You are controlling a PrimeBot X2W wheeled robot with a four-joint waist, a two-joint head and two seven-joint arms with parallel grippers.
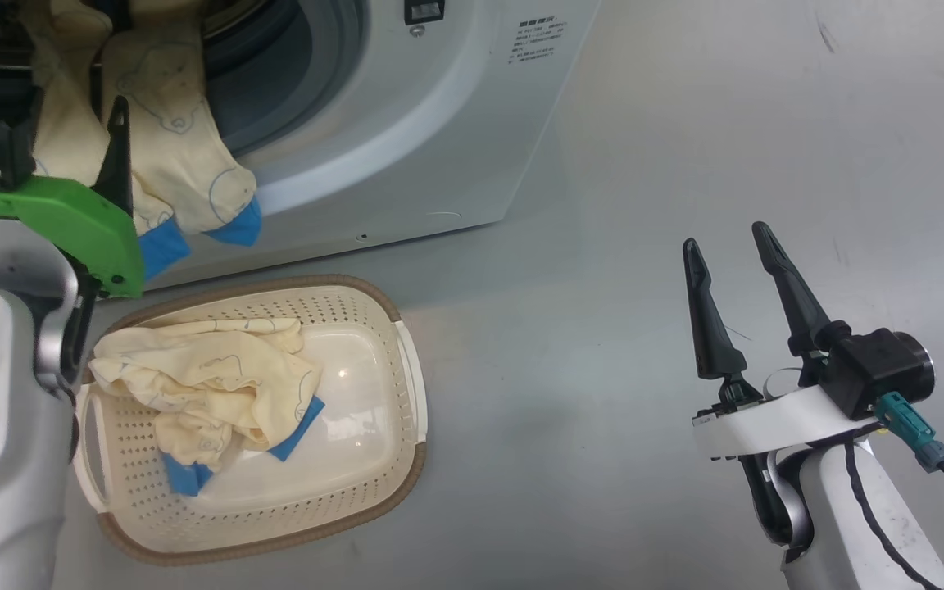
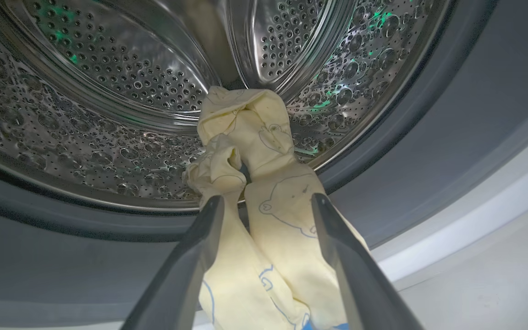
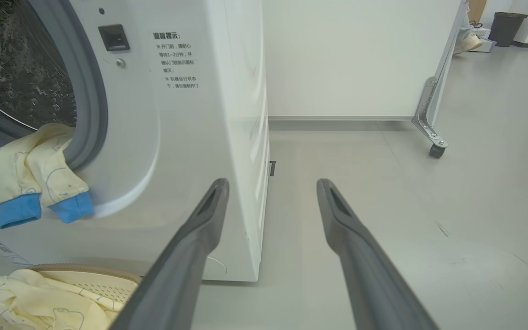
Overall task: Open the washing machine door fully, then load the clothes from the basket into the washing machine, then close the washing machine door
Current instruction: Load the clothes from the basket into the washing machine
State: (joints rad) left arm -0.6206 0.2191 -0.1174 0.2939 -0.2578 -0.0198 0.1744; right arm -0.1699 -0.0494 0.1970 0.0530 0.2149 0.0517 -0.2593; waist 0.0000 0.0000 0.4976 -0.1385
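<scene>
The white washing machine stands with its mouth uncovered; its door is out of view. One pale-yellow garment with blue cuffs hangs over the grey gasket, part inside the steel drum, part outside. My left gripper is open at the mouth, its fingers on either side of that garment. A second yellow and blue garment lies in the cream basket on the floor in front of the machine. My right gripper is open and holds nothing, over bare floor right of the basket.
Grey floor spreads to the right of the machine and basket. In the right wrist view a white panel on a caster wheel stands behind the machine's side, with a dark bin far back.
</scene>
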